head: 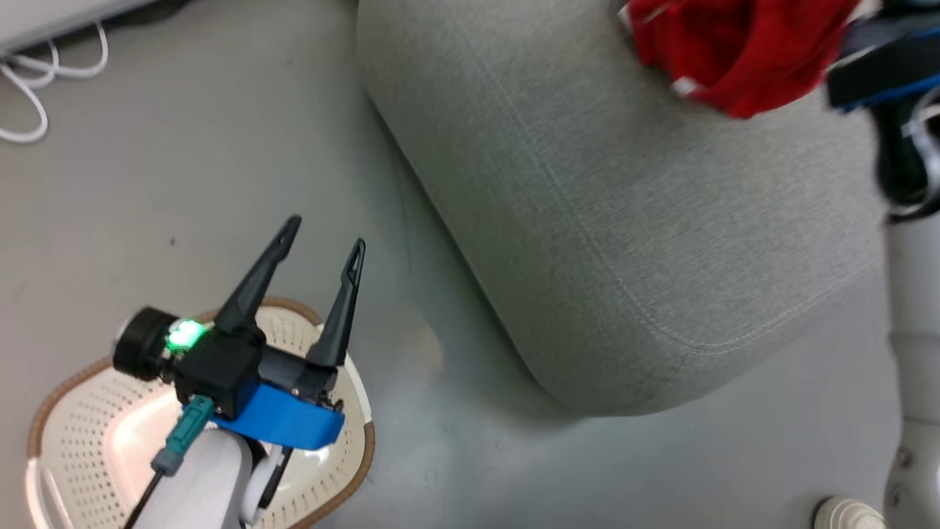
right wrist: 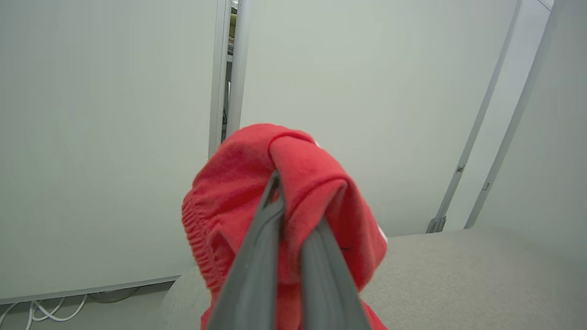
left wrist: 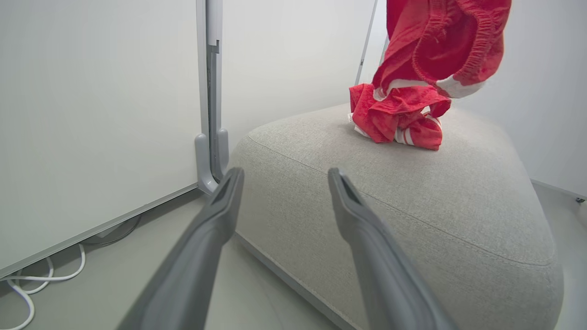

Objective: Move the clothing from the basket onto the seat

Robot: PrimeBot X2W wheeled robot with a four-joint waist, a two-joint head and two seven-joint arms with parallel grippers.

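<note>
My right gripper [right wrist: 293,206] is shut on a red garment [right wrist: 238,188], which drapes over its fingers and hangs above the grey seat [right wrist: 458,275]. In the left wrist view this hanging garment [left wrist: 440,41] dangles just over a second red piece of clothing [left wrist: 399,119] with white stripes, which lies crumpled on the seat [left wrist: 412,211]. From the head, the red clothing [head: 734,51] shows at the seat's [head: 587,220] far right, beside the blurred right gripper [head: 874,66]. My left gripper [head: 324,234] is open and holds nothing, above the cream basket [head: 360,455], whose visible inside is bare.
White cables [head: 29,88] lie on the grey floor by the white wall panels. A grey post [left wrist: 211,114] stands behind the seat. My pale right forearm [head: 914,308] runs down the right edge, with a pale rounded object [head: 844,514] near its foot.
</note>
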